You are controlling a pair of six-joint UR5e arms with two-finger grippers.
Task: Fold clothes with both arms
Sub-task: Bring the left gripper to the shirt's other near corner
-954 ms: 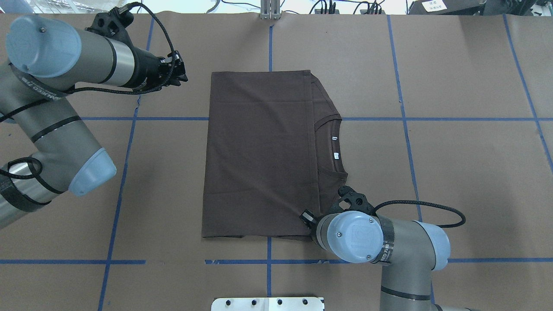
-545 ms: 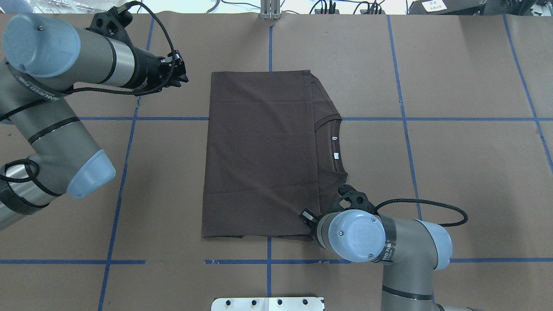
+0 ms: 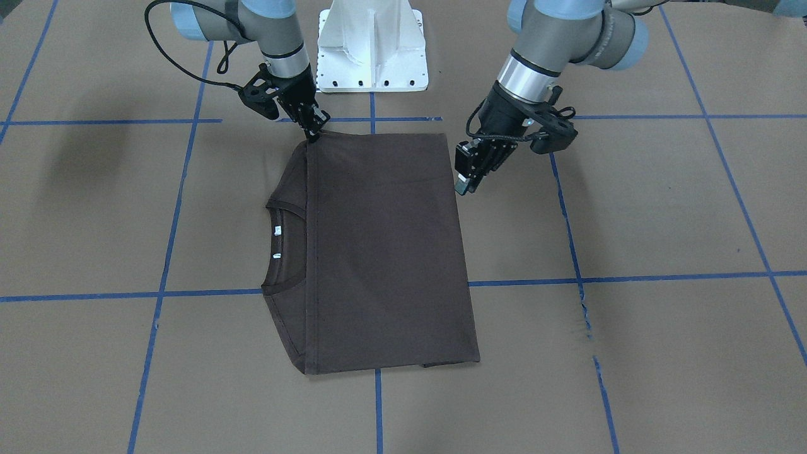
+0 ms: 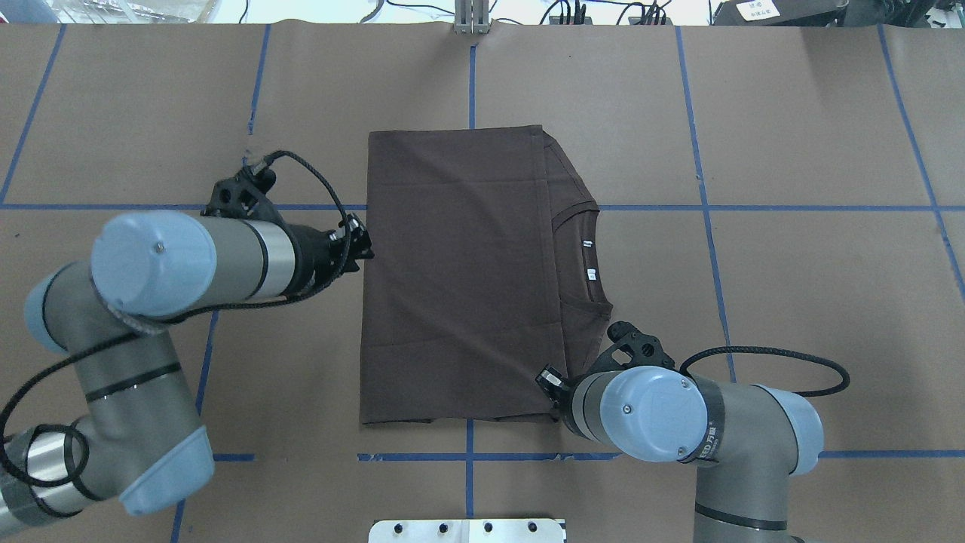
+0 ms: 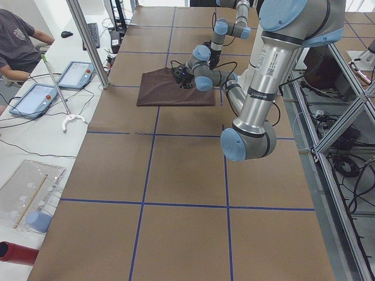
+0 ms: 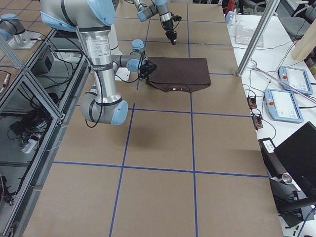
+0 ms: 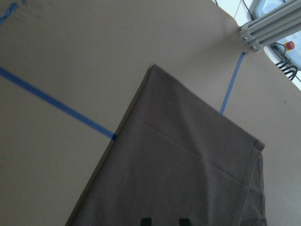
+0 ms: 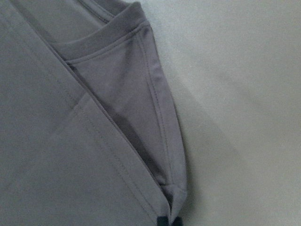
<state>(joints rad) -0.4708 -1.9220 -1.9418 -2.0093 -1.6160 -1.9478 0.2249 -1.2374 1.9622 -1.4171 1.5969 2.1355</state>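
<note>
The dark brown T-shirt [image 4: 460, 271] lies folded into a flat rectangle on the brown table, its ribbed collar [image 3: 271, 205] and white labels showing at my right side. My left gripper [image 4: 366, 247] hovers at the middle of the shirt's left edge [image 3: 465, 183]. In the left wrist view its two fingertips stand apart over the shirt [image 7: 188, 174], so it is open. My right gripper [image 3: 313, 131] is shut on the shirt's near corner by the shoulder. The right wrist view shows that corner [image 8: 171, 193] pinched between the tips. In the overhead view these fingers show beside the wrist.
The white pedestal base [image 3: 372, 44] stands just behind the shirt's near edge. Blue tape lines [image 4: 754, 207] grid the brown table cover. A person [image 5: 17, 41] sits at a side table with tablets beyond the table's far edge.
My left arm has swung from the far left corner toward me, and its gripper is now at the middle of the shirt's left edge. The right gripper stays on the near corner.
</note>
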